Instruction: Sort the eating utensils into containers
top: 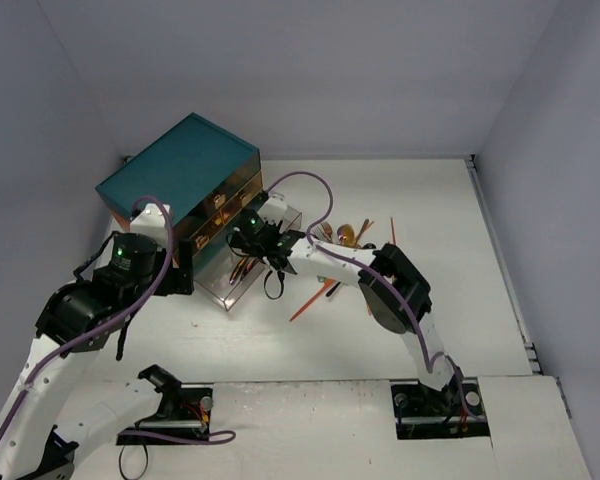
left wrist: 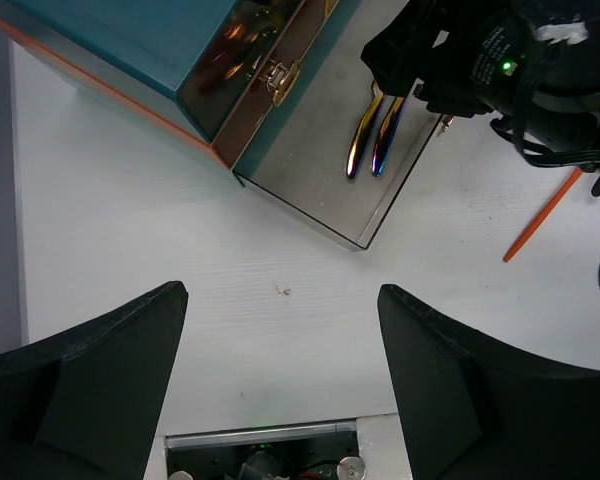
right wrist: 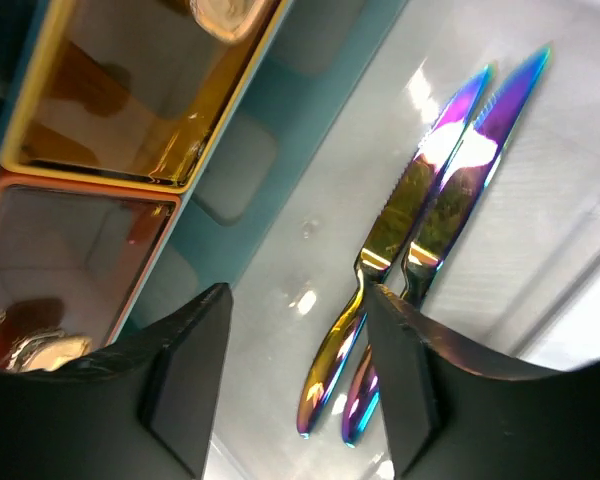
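Observation:
The teal chest (top: 180,165) stands at the back left, with its lowest drawer (top: 228,300) pulled out. Two iridescent knives (right wrist: 420,215) lie side by side on the drawer floor (right wrist: 280,250); they also show in the left wrist view (left wrist: 370,135). My right gripper (top: 265,245) hovers low over the drawer, open and empty (right wrist: 298,300), above the knife handles. My left gripper (top: 180,275) is open and empty (left wrist: 282,290) above bare table in front of the drawer. Loose utensils (top: 345,235) and an orange chopstick (top: 312,300) lie right of the drawer.
Two closed drawers with amber and orange fronts (right wrist: 110,90) and pale knobs sit above the open one. The right arm's wrist (left wrist: 480,60) hangs over the drawer's far end. Both arm bases (top: 170,415) stand at the near edge. Walls close in the table.

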`<state>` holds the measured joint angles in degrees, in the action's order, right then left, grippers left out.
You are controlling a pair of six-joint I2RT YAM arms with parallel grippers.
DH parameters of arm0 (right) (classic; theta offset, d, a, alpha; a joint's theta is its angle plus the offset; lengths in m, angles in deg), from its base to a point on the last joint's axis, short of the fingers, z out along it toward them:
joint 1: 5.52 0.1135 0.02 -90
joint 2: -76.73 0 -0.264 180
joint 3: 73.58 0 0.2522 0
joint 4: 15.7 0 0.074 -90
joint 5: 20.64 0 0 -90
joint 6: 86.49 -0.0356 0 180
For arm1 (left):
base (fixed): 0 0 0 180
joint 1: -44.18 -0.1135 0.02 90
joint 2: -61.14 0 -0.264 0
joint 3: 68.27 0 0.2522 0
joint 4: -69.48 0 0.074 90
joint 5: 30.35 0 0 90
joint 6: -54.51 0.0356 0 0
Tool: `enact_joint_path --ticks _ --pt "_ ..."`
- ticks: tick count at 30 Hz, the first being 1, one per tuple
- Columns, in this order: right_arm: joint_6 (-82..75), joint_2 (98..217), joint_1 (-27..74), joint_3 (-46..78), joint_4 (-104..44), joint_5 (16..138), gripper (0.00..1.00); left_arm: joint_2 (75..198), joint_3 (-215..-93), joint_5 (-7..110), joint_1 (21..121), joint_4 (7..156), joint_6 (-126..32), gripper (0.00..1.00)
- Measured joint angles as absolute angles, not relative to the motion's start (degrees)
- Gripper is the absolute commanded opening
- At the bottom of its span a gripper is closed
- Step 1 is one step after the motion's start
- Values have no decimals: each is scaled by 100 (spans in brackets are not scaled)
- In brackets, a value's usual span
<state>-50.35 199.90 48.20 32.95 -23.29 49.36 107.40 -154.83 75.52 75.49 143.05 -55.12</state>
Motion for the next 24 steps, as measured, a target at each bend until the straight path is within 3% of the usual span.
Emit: enact_joint_path --ticks 10,17,24 --pt "-4312 17290 4617 1214 -2484 4223 55 11001 -15475 6665 7541 14290 -5213 75" --pt "-3969 15456 2975 -601 -2970 4478 55 11826 -15440 5640 7890 13879 -5061 74" --pt "-3267 13955 1813 -925 -3608 4972 55 13314 -15398 5638 9382 12904 -5268 71"
